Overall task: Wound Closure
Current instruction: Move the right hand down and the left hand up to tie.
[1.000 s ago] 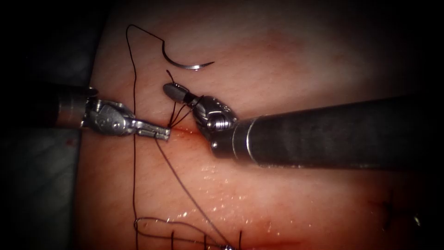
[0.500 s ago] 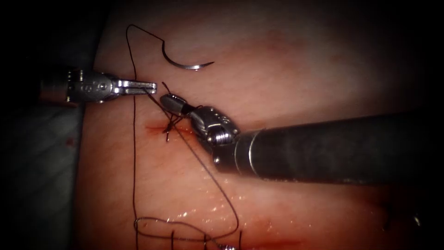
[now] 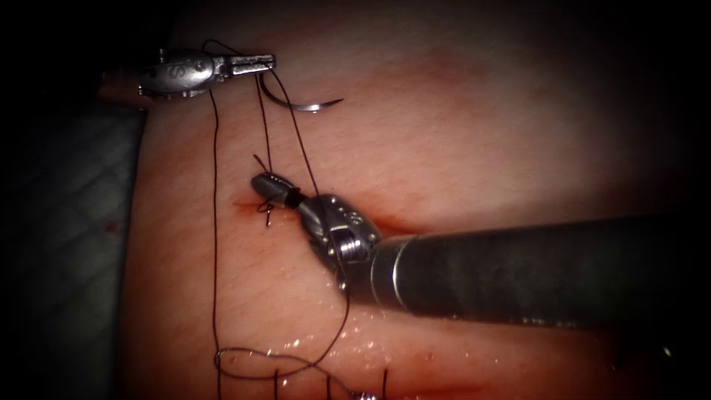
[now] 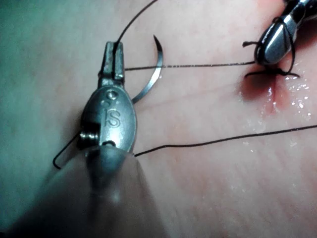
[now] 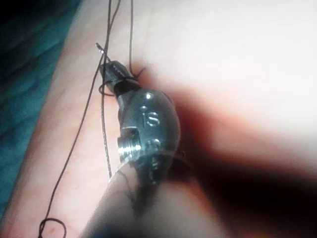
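Observation:
My left tool [image 3: 255,63] is at the upper left of the tissue [image 3: 474,133], jaws shut on the thread [image 3: 264,126]. One strand runs taut from it down to the right tool's jaws at the cut's left end [image 3: 255,205]; another crosses over the right tool. My right tool [image 3: 268,187] lies over the cut, jaws shut on the thread's short end, with thread wrapped around them. The curved needle [image 3: 300,104] lies free on the tissue just below the left tool, held by neither tool. In the left wrist view the left tool [image 4: 114,54] grips the thread beside the needle [image 4: 151,74]. The right wrist view has the right tool [image 5: 114,72].
Red fluid [image 3: 385,222] marks the cut beside the right tool's wrist. A long strand [image 3: 215,244] hangs down the left side to a loop [image 3: 252,359] near several dark stitches [image 3: 329,381] at the lower edge. A grey cloth [image 3: 67,222] borders the tissue on the left.
The left tool has risen from the cut to the upper left, drawing the thread taut. The right tool has shifted slightly down and left, and the loops have drawn closer around its jaws.

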